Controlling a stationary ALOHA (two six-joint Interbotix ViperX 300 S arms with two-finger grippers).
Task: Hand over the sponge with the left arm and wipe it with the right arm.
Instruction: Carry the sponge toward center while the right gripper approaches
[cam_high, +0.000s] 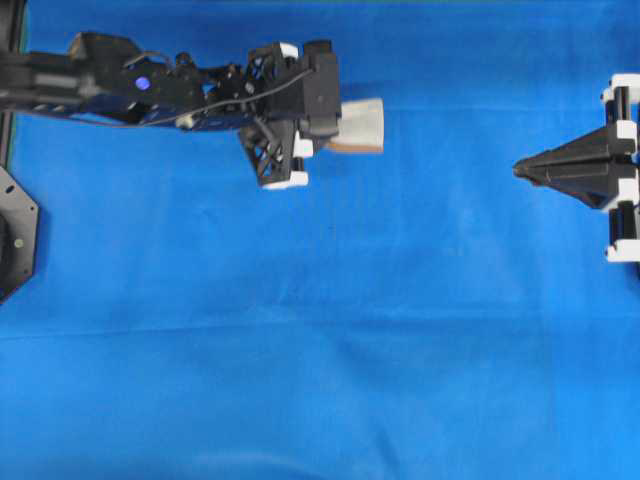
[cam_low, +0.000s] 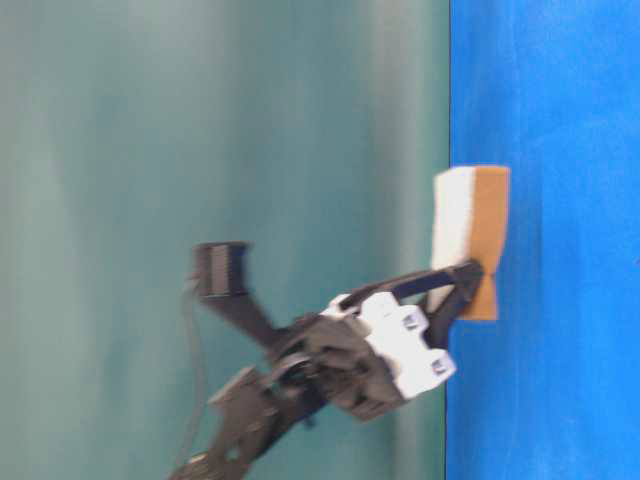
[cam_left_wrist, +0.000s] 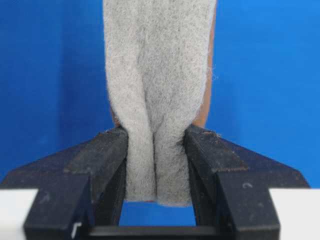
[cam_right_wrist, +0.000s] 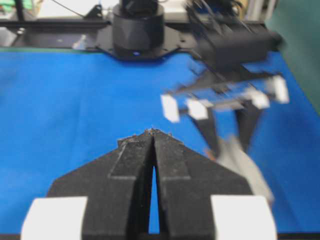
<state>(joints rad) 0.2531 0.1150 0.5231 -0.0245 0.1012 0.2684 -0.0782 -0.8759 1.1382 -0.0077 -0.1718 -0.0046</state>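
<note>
Two grippers show over the blue cloth (cam_high: 320, 380). At about twelve o'clock in the overhead view, the left gripper (cam_left_wrist: 156, 145) pinches the sponge (cam_left_wrist: 159, 80) between its black fingers (cam_left_wrist: 102, 155), squeezing the grey face into a fold at the near end; the sponge sticks out past the tips toward three o'clock, its orange-brown layer on one side. At three o'clock, well apart, the right gripper (cam_high: 522, 169) has its fingers pressed together, tips touching, holding nothing, pointing toward nine o'clock.

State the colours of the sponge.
The sponge is grey-white on one face, orange-brown on the other; clearest in the table-level view.
</note>
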